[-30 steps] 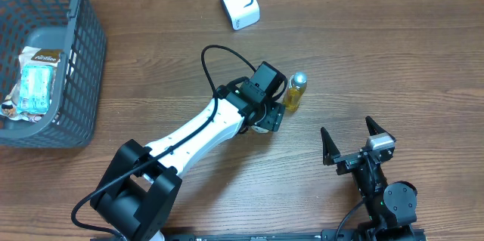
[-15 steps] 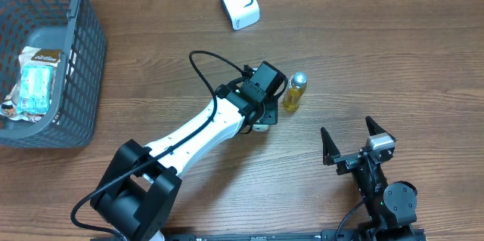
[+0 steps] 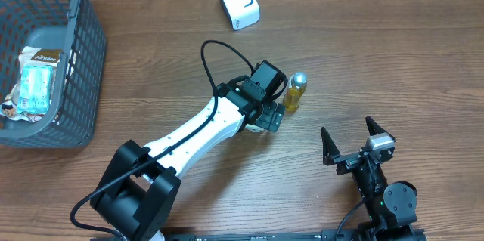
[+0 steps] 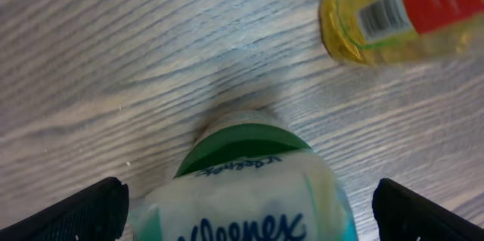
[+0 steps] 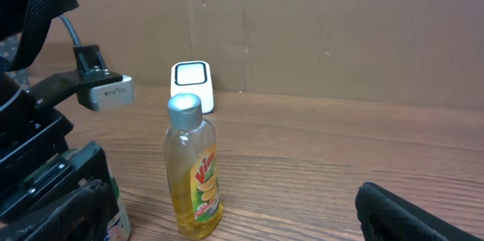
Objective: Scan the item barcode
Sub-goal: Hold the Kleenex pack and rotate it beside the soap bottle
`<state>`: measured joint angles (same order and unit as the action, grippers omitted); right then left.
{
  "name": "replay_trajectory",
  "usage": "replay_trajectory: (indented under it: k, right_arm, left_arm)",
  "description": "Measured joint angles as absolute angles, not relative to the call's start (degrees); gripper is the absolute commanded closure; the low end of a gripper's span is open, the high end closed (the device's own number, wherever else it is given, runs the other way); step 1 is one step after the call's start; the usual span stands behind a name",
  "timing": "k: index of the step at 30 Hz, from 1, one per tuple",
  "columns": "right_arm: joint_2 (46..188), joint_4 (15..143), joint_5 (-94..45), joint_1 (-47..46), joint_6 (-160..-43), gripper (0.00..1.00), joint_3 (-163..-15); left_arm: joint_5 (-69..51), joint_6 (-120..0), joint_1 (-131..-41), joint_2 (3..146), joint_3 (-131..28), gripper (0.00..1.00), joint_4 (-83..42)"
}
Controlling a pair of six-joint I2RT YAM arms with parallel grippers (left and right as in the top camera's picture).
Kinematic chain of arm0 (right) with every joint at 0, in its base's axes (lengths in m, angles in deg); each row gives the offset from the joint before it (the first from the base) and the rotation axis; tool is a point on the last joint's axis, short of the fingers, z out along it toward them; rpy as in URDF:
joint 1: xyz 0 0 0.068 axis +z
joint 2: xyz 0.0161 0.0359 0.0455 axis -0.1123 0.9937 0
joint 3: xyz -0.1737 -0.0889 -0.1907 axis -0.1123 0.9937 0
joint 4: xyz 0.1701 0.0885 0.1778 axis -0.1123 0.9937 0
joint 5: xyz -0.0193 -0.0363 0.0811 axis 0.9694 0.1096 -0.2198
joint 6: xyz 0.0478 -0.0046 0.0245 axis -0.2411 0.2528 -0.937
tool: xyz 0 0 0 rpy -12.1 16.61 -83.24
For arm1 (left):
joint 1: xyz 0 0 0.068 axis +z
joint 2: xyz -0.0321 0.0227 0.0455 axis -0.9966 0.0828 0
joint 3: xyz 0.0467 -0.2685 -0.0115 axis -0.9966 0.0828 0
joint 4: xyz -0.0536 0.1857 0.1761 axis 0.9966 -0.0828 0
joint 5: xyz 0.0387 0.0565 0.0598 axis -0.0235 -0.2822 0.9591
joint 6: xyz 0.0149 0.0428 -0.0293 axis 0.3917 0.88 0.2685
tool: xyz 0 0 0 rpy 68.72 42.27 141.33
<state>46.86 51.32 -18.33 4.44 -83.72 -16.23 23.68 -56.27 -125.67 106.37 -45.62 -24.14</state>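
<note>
Jaws on my left gripper (image 4: 246,196) stand wide apart around the Kleenex pack (image 4: 242,158), gripping nothing, just beside the yellow bottle (image 4: 386,14) on the table (image 3: 393,44), while my right gripper (image 3: 347,129) sits spread and empty.

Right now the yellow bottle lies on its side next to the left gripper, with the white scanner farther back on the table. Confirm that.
Wrong in one respect: the yellow bottle stands upright, not on its side; the right wrist view shows it. It is next to the left gripper, with the white scanner farther back on the table.
</note>
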Motion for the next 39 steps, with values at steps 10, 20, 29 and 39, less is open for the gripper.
replay_trajectory:
  k: [10, 20, 29, 39]
  right_arm:
    - [46.9, 51.3, -18.3, 4.5, -83.7, 0.0, -16.2]
    - [46.9, 51.3, -18.3, 4.4, -83.8, 0.0, -16.2]
    - [46.9, 51.3, -18.3, 4.5, -83.7, 0.0, -16.2]
    - [46.9, 51.3, -18.3, 4.5, -83.7, 0.0, -16.2]
  left_arm:
    - [22.3, -50.7, -125.7, 107.1, -45.6, 0.0, -23.5]
    - [22.2, -49.3, -125.7, 109.3, -45.6, 0.32, -22.7]
    - [22.1, -57.3, -125.6, 109.4, -46.5, 0.48, -23.7]
    - [22.2, -75.1, -125.8, 109.5, -50.4, 0.45, -27.4]
